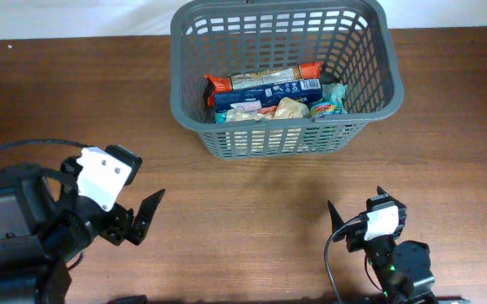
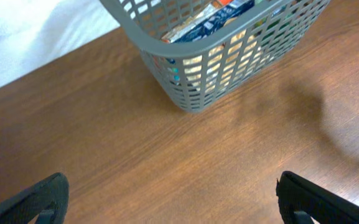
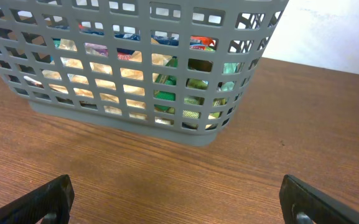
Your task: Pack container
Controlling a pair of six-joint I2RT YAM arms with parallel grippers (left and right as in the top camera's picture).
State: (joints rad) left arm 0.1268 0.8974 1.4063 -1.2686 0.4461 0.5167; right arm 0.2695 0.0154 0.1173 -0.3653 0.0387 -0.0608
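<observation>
The dark grey slotted basket (image 1: 281,142) stands at the back middle of the wooden table. It holds several grocery packs, among them an orange-ended packet (image 1: 264,81) and a blue box (image 1: 251,101). It also shows in the left wrist view (image 2: 167,59) and the right wrist view (image 3: 135,118). My left gripper (image 1: 137,215) is open and empty at the front left, well short of the basket; its fingers show in the left wrist view (image 2: 173,202). My right gripper (image 1: 357,215) is open and empty at the front right; its fingers show in the right wrist view (image 3: 179,199).
Bare brown wood (image 1: 243,219) lies between the grippers and the basket. A white surface (image 1: 74,17) runs along the table's far edge. A black cable (image 1: 24,148) loops by the left arm.
</observation>
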